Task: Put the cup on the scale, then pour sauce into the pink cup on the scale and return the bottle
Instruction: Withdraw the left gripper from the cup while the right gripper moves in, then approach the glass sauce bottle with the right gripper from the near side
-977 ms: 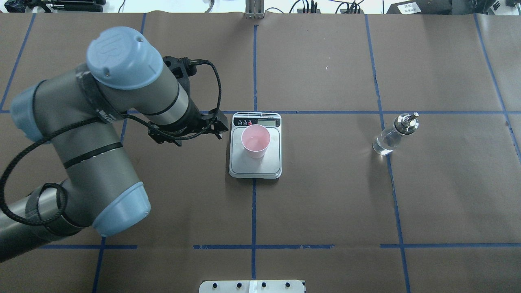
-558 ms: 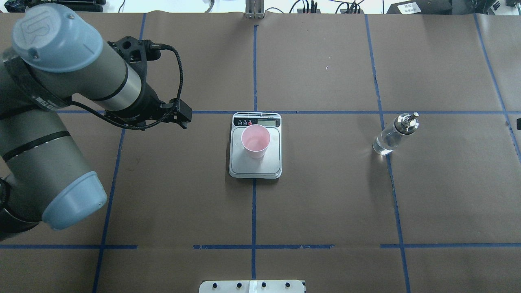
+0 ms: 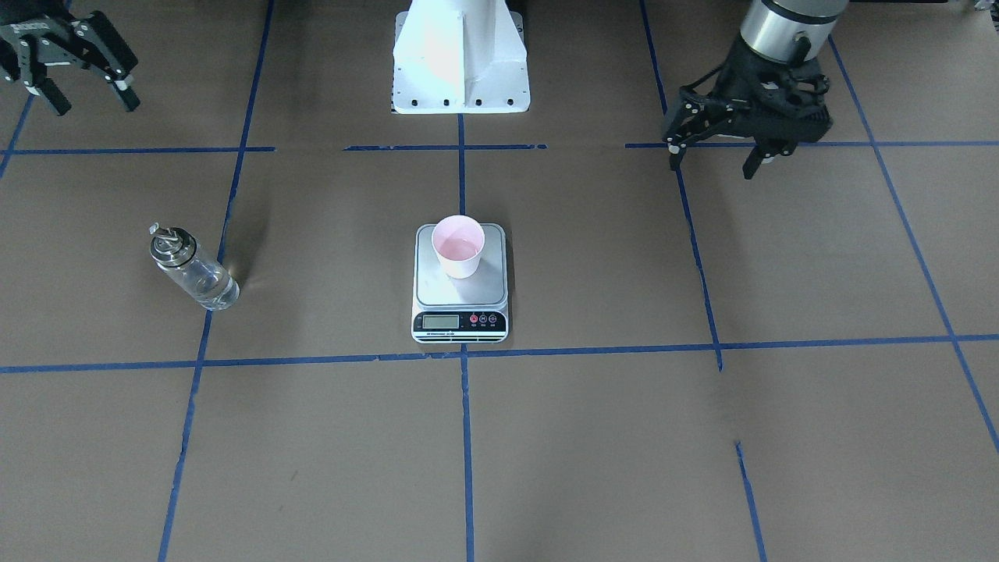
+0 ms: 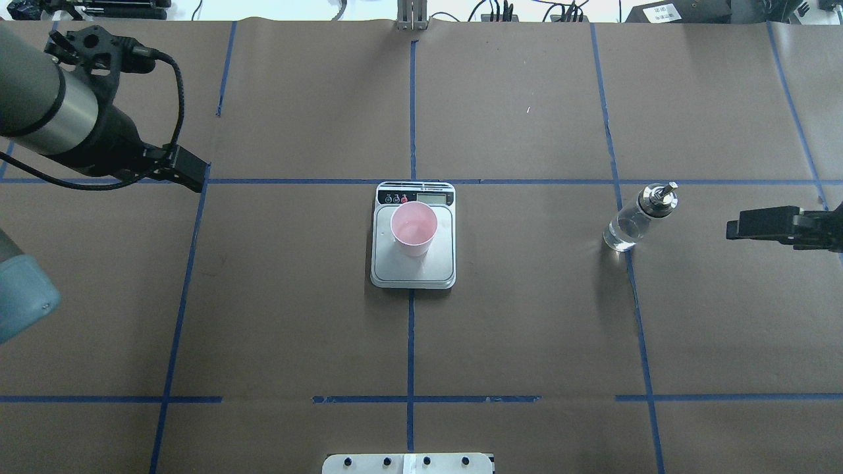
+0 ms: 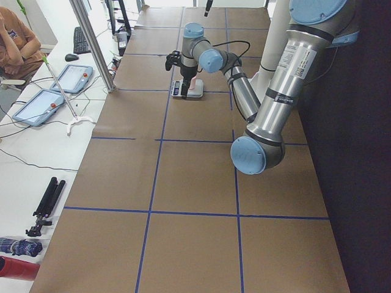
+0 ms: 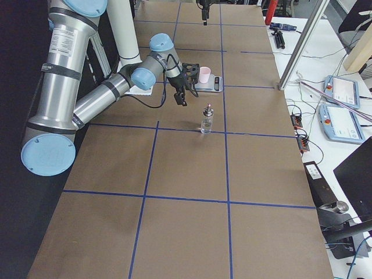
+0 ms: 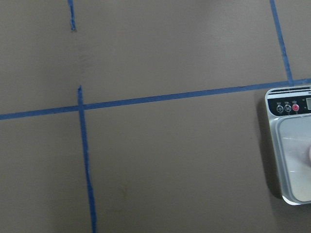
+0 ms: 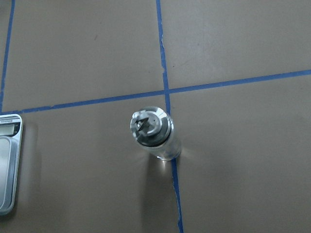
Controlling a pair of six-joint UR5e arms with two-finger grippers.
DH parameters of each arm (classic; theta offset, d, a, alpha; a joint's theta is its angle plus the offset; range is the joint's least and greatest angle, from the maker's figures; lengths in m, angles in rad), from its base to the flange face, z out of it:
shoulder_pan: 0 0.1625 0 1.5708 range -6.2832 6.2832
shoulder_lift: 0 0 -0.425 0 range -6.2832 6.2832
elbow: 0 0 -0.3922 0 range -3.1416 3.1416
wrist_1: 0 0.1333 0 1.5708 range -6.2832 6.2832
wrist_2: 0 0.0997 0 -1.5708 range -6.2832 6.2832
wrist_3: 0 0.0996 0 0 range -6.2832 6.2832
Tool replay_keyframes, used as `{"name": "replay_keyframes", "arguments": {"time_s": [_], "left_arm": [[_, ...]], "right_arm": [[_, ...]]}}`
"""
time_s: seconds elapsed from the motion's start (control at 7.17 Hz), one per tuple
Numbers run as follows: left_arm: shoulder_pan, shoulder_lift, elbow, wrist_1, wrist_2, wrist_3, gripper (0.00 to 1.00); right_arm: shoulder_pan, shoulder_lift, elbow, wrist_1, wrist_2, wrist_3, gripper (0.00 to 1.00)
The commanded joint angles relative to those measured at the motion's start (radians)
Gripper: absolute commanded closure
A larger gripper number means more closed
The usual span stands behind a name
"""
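The pink cup stands upright on the scale, toward its display end, at the table's middle. The glass bottle with its metal cap stands upright to the right, clear sauce showing in it. My left gripper hangs open and empty, far off to the left of the scale. Above the table, my right gripper is open and empty too, a short way to the right of the bottle. The right wrist view looks down on the bottle. The left wrist view catches the scale at its right edge.
Brown paper with a blue tape grid covers the table. The white robot base stands at the near middle edge. A side bench with tablets and a seated person lies beyond the far edge.
My left arm has drawn back to the left, away from the scale and cup. My right gripper has come into view at the right edge, beside the bottle.
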Motion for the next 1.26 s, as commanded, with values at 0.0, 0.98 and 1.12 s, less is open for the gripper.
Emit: {"name": "replay_keyframes", "arguments": {"time_s": [0.0, 0.98, 1.12], "left_arm": [[-0.154, 0.109, -0.010, -0.002, -0.001, 0.332, 0.00], [-0.367, 0.170, 0.246, -0.258, -0.123, 0.599, 0.00], [-0.415, 0.171, 0.287, -0.267, -0.122, 0.648, 0.00]], "right_arm": [[-0.378, -0.009, 0.013, 0.009, -0.451, 0.166, 0.00], [-0.676, -0.260, -0.234, 0.567, -0.992, 0.183, 0.00], [-0.715, -0.258, -0.287, 0.569, -1.111, 0.183, 0.00]]}}
